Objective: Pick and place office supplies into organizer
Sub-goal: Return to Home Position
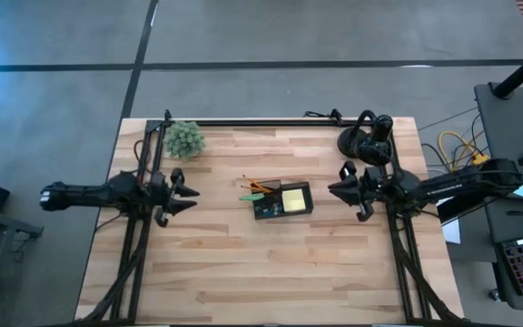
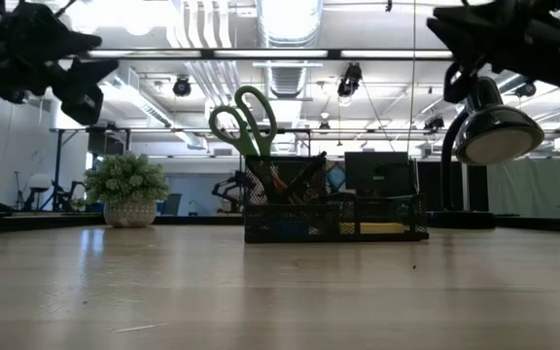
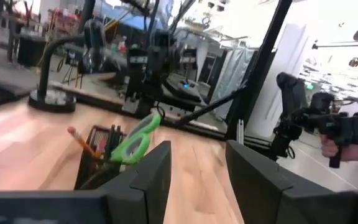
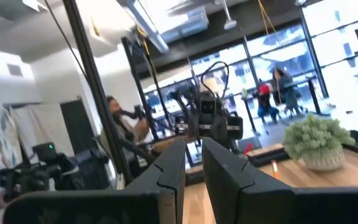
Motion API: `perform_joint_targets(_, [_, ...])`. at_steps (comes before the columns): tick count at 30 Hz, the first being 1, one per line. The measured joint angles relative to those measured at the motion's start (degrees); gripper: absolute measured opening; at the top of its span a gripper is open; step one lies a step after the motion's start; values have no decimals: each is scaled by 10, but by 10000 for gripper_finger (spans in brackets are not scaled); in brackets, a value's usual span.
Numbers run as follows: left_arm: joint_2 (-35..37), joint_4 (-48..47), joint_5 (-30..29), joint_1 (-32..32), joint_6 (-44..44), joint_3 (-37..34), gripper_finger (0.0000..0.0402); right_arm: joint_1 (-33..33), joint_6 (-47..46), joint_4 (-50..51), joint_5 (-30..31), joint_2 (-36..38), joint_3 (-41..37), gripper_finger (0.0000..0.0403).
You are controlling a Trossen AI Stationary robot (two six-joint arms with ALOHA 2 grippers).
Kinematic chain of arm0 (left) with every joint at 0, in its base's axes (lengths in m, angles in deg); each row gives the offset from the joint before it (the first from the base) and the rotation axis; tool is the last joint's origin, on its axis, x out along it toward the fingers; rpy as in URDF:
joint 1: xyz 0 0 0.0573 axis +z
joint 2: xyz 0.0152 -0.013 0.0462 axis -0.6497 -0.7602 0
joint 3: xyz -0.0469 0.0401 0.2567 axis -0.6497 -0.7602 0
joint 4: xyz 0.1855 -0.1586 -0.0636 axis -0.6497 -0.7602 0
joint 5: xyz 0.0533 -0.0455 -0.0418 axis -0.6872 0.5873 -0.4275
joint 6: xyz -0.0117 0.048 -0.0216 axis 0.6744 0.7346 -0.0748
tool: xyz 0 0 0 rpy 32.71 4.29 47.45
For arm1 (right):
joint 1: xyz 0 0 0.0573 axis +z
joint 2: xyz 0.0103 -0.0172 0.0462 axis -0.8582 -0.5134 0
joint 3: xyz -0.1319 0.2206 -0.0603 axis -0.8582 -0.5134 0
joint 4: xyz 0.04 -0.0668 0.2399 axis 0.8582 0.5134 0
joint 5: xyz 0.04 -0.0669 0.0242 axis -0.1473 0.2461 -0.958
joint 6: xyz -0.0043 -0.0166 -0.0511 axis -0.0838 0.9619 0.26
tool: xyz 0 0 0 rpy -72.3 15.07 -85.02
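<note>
The black mesh organizer (image 1: 266, 212) (image 2: 377, 212) stands at the table's middle. The yellow sticky-note pad (image 1: 293, 200) lies in its right part. The green-handled scissors (image 2: 246, 117) (image 3: 135, 140) and orange pencils (image 1: 263, 185) (image 3: 79, 140) stand upright in its left part. My left gripper (image 1: 192, 194) (image 3: 197, 155) hovers open to the organizer's left, above the table. My right gripper (image 1: 332, 189) (image 4: 194, 146) hovers to the organizer's right, with a narrow gap between its fingers. Neither gripper holds anything.
A small potted plant (image 1: 185, 138) (image 2: 126, 190) stands near the far left corner. A round black object on a stalk (image 1: 366, 141) (image 2: 494, 131) stands near the far right corner. Black frame rails run along the table's sides. People show in the room beyond (image 4: 120, 118).
</note>
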Motion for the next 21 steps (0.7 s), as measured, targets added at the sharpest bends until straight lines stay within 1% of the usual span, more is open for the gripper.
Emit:
perform_joint_targets(3, [19,-13,1,1,16,2,139,0,-4,-27,4,1,-24,48])
perform_joint_targets(10, [8,-62,-7,1,0,-1,139,0,-8,39,6,4,-24,48])
perform_joint_targets(13, [12,-69,-10,1,0,-2,139,0,-8,70,-6,9,-24,47])
perform_joint_targets(21, [5,-79,-18,1,0,0,139,0,-8,143,-7,26,-24,47])
